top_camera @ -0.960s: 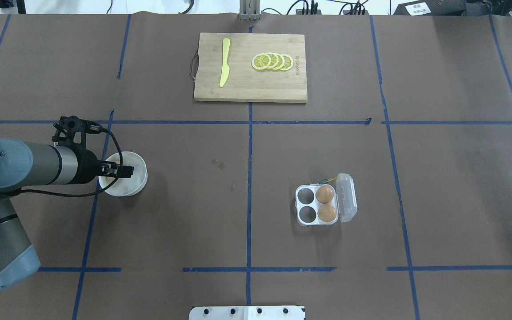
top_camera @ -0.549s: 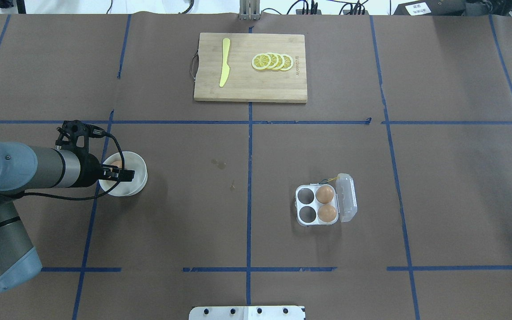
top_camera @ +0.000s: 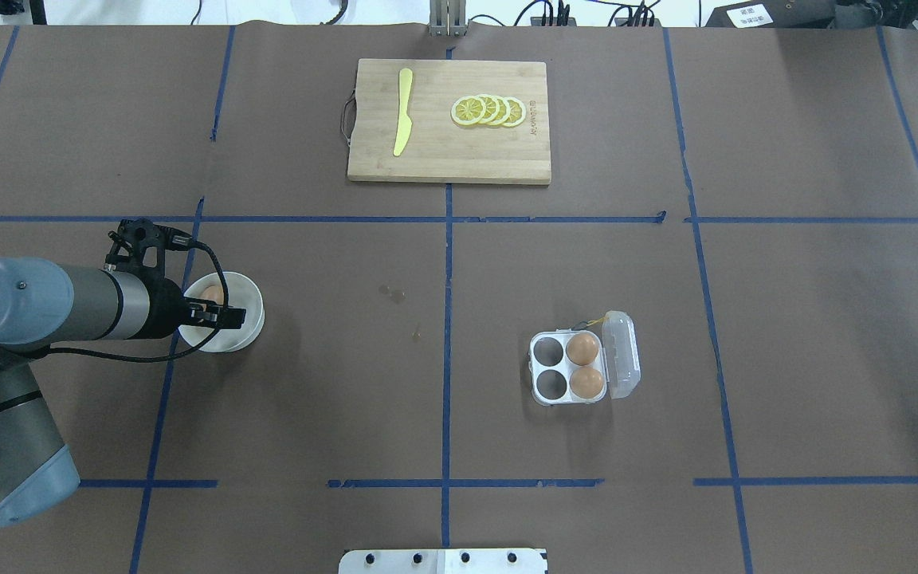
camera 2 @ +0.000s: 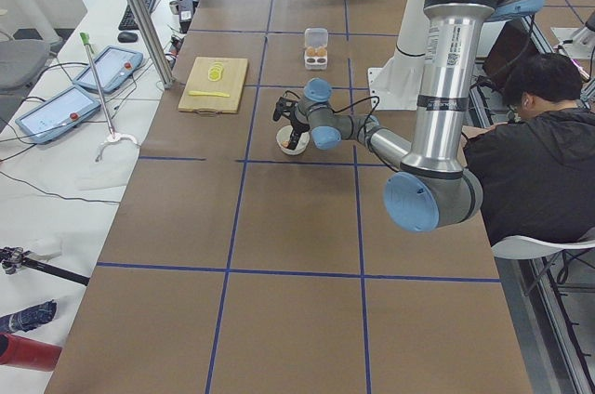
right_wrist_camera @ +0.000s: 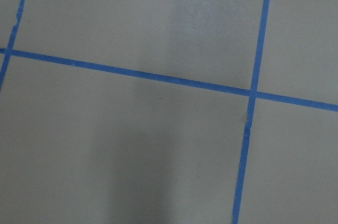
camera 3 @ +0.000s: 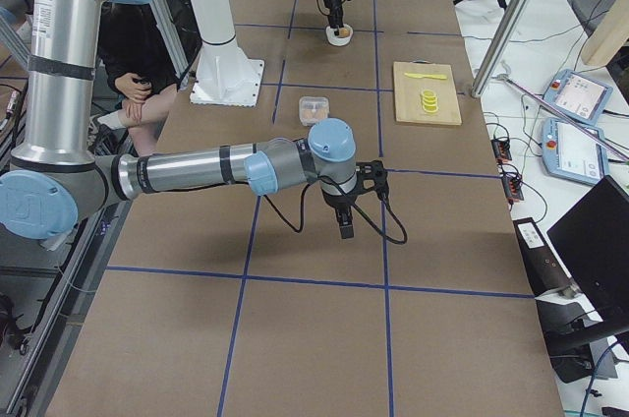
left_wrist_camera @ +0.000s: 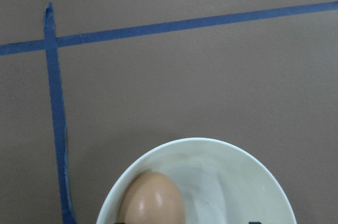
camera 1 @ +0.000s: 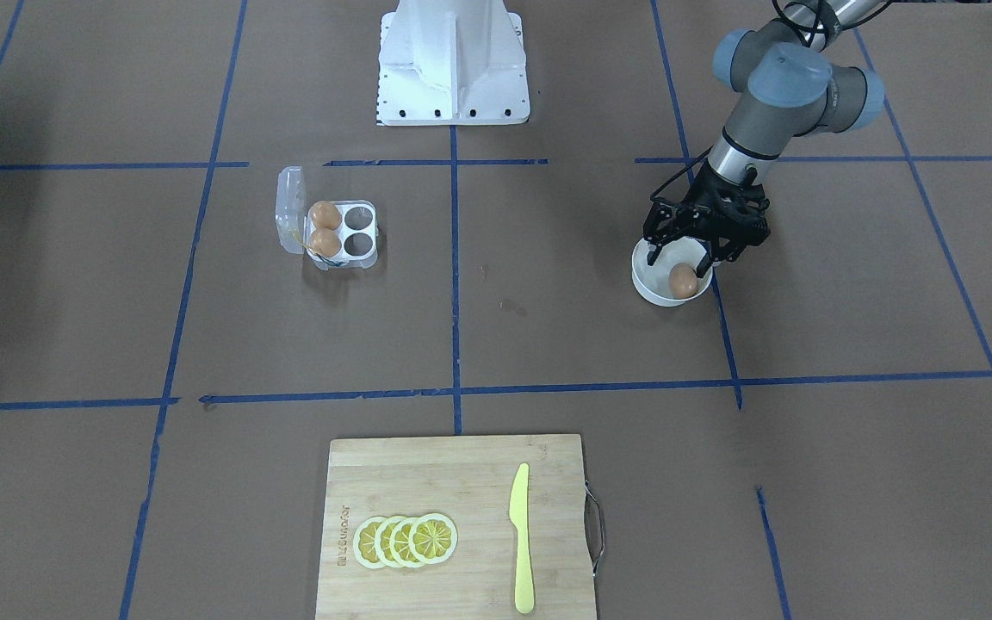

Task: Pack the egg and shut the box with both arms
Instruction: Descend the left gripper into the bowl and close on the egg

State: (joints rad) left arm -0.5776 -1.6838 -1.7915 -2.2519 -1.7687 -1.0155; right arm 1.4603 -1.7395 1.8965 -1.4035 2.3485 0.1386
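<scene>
A light-brown egg [camera 1: 683, 281] lies in a round white bowl [camera 1: 647, 286]. My left gripper [camera 1: 678, 263] hangs just over the bowl, jaws open, with the egg below and between the fingers. In the overhead view the egg [top_camera: 210, 295] shows on the far side of the left gripper [top_camera: 229, 317]. The left wrist view shows the egg [left_wrist_camera: 153, 198] in the bowl [left_wrist_camera: 211, 146]. The clear box [top_camera: 551, 368] stands open, lid [top_camera: 621, 355] to its right, with two eggs [top_camera: 584, 348] in its right cells and two cells empty. My right gripper [camera 3: 347, 230] shows only in the exterior right view and at the top edge of the left view; I cannot tell its state.
A wooden cutting board [top_camera: 449, 155] with a yellow knife [top_camera: 402, 112] and lemon slices [top_camera: 489, 111] lies at the table's far middle. The white robot pedestal [camera 1: 453, 65] stands at the near edge. A seated person [camera 2: 535, 157] is beside the table.
My left gripper has edged toward the near side over the bowl. The egg now shows more fully beyond the gripper. The box and its eggs have not moved.
</scene>
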